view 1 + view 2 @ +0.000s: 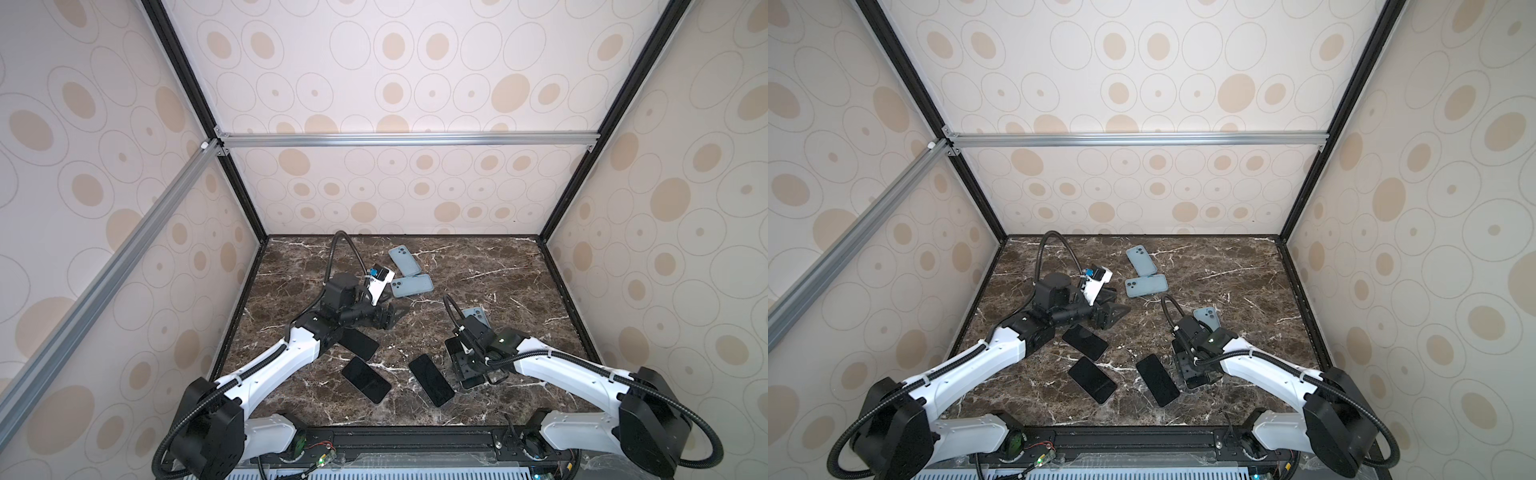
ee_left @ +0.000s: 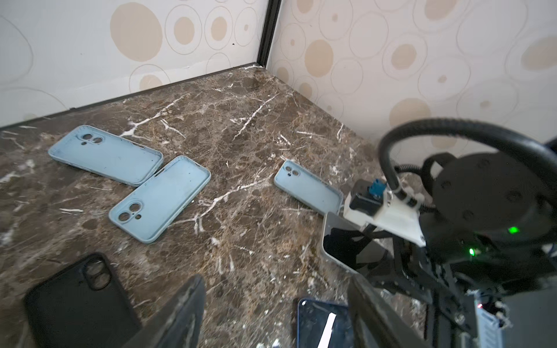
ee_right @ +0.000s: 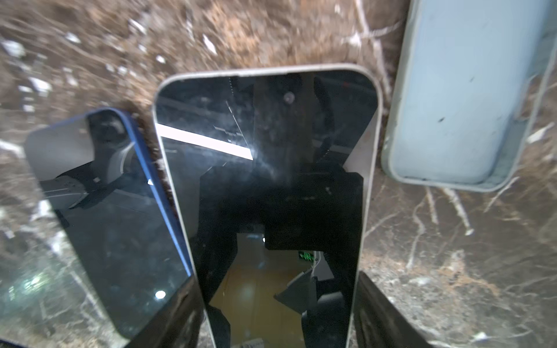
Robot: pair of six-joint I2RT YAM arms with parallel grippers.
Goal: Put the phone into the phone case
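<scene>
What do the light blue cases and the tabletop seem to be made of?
Light blue cases: probably soft silicone or rubbery plastic, matte; dull surface with no glare and visible scuffs. Tabletop: brown stone look with white veins and slight sheen; real marble or a printed laminate, cannot tell.

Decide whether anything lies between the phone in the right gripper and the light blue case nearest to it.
Nothing visible does. In the right wrist view only bare marble separates the silver-edged phone from the light blue case; the blue-edged phone lies on its other side.
</scene>
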